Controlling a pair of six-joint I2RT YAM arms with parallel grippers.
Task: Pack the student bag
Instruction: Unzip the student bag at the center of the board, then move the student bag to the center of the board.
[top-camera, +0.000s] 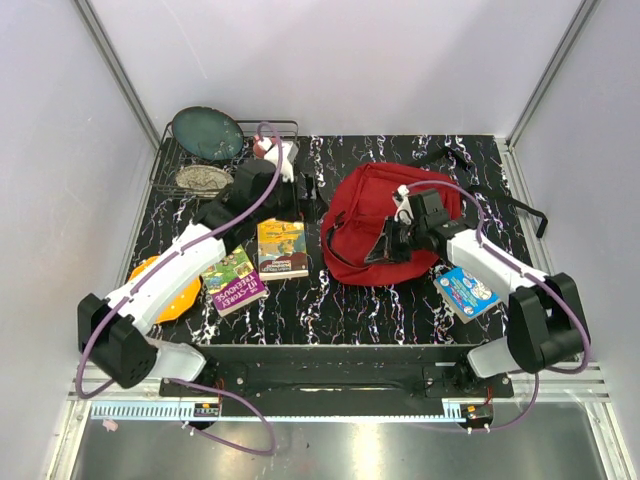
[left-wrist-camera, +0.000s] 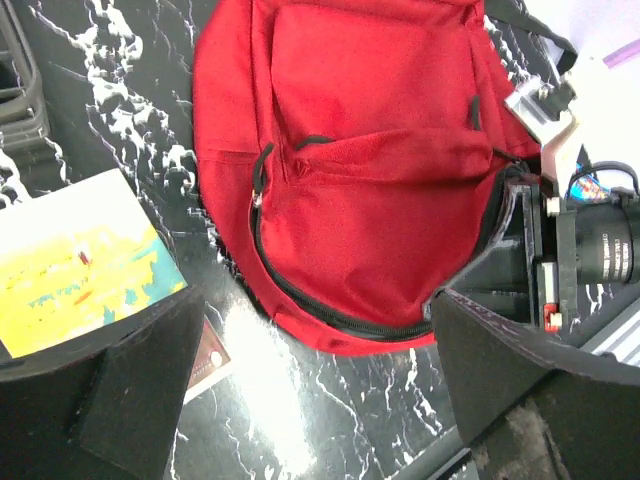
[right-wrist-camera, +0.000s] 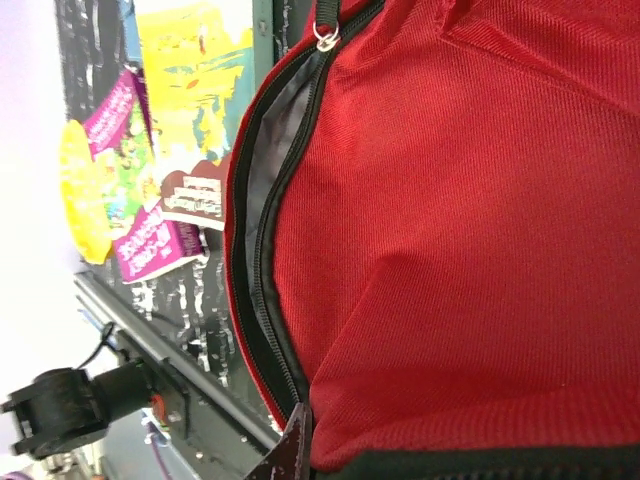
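The student bag (top-camera: 385, 215) is a red backpack lying flat in the middle of the table. Its main zip is partly open in the right wrist view (right-wrist-camera: 262, 200), showing grey lining. My right gripper (top-camera: 392, 243) sits on the bag's near side and is shut on a fold of its red fabric (right-wrist-camera: 330, 460); only one fingertip (right-wrist-camera: 297, 448) shows. My left gripper (top-camera: 298, 190) hovers left of the bag, open and empty. In the left wrist view the bag (left-wrist-camera: 380, 180) lies ahead of the wide-spread left gripper (left-wrist-camera: 320, 390).
A yellow book (top-camera: 282, 247) and a purple-green book (top-camera: 233, 280) lie left of the bag, and a blue book (top-camera: 467, 292) lies to the right. An orange plate (top-camera: 172, 290) is under the left arm. A wire rack (top-camera: 170, 160) holds a teal plate (top-camera: 207, 132) at back left.
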